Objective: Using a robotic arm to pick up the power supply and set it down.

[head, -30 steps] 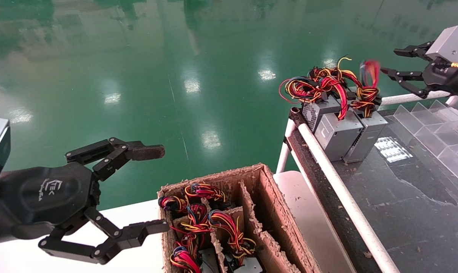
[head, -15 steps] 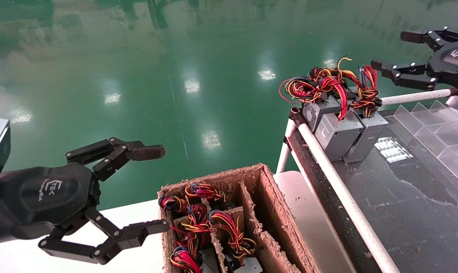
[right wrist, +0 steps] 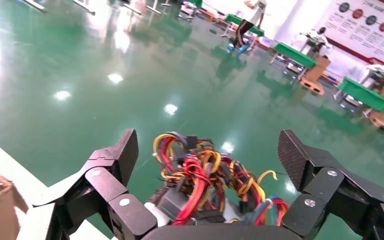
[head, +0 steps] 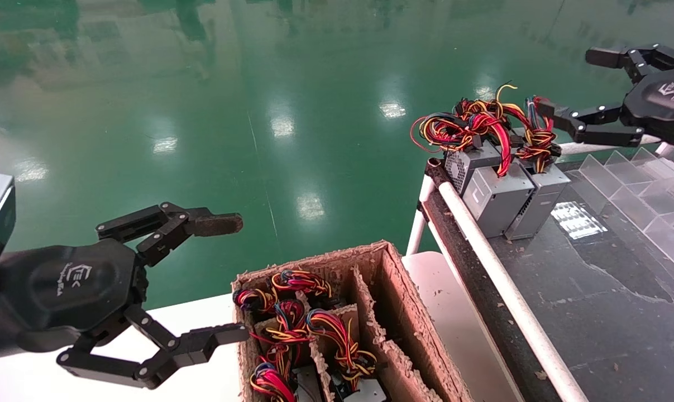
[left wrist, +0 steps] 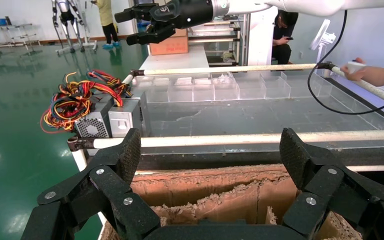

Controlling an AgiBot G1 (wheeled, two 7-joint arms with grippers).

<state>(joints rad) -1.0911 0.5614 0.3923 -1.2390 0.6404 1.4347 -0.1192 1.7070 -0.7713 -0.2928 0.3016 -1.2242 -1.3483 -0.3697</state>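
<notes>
The power supply (head: 544,192) is the rightmost of three grey boxes standing together at the far corner of the dark table (head: 593,301). Its tied loop of red, blue and yellow wires (head: 538,129) sticks up from its top. My right gripper (head: 568,82) hovers open just above and to the right of that loop, its lower fingertip (head: 544,108) right beside the wires. The right wrist view shows the wire bundles (right wrist: 200,175) between and beyond the spread jaws of the right gripper (right wrist: 207,155), nothing held. My left gripper (head: 228,279) hangs open and empty at the near left.
The two neighbouring grey boxes (head: 496,195) carry a sprawling red-yellow wire tangle (head: 459,125). A cardboard box (head: 392,262) with dividers holds more wired units below. A white rail (head: 498,279) edges the table. Clear plastic compartments (head: 649,190) lie at the right.
The right gripper has turned its wrist, opened, and risen beside the tied loop. The loop, blurred a second ago, now stands still. The left arm has not moved.
</notes>
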